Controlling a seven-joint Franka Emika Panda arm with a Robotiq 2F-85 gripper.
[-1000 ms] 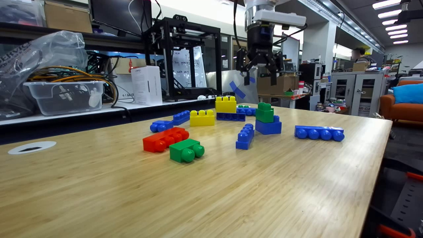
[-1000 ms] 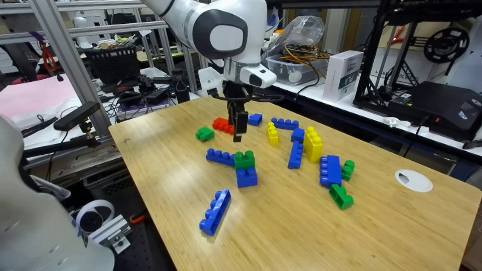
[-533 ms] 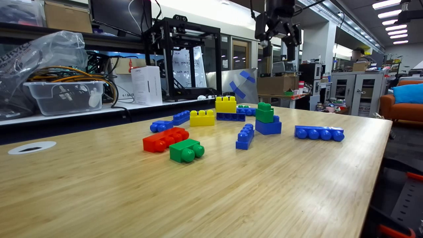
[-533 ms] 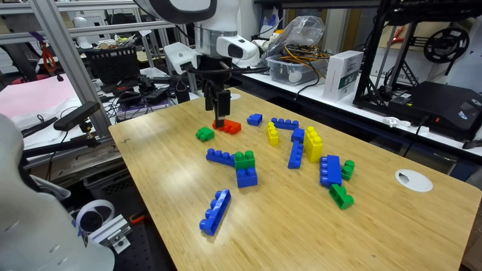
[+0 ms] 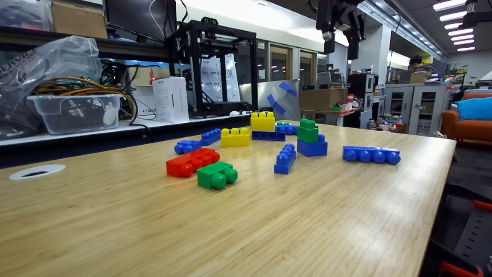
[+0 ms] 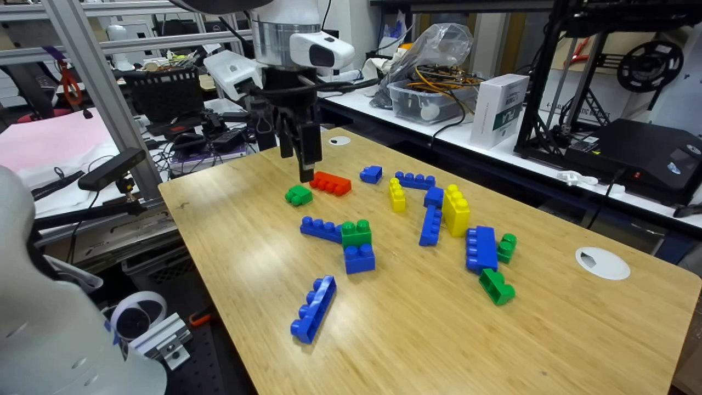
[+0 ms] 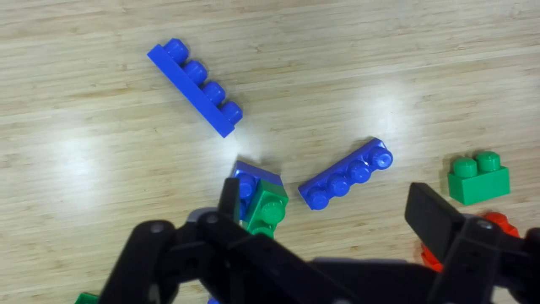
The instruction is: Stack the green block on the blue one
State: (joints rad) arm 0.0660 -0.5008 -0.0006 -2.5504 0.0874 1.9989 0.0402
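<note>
The green block (image 5: 308, 132) sits on top of the blue one (image 5: 312, 148) in both exterior views (image 6: 356, 236). It covers one side of the blue one (image 6: 360, 261); a row of blue studs shows beside it. In the wrist view the green block (image 7: 266, 202) and the blue one (image 7: 260, 173) are partly hidden by a black finger (image 7: 229, 198). My gripper (image 5: 341, 50) is open and empty, high above the table and apart from the stack. Its fingers are wide apart in the wrist view (image 7: 325, 196).
A blue strip (image 7: 346, 173) lies beside the stack, and another lies on its side (image 5: 371, 155). A green brick (image 5: 216, 175) and a red brick (image 5: 192, 162) lie together. Yellow bricks (image 6: 455, 211), a wide blue brick (image 6: 482, 249) and green pieces (image 6: 497, 286) stand or lie farther off.
My open gripper has risen, moving right in one exterior view and left in another. The blocks have not moved.
</note>
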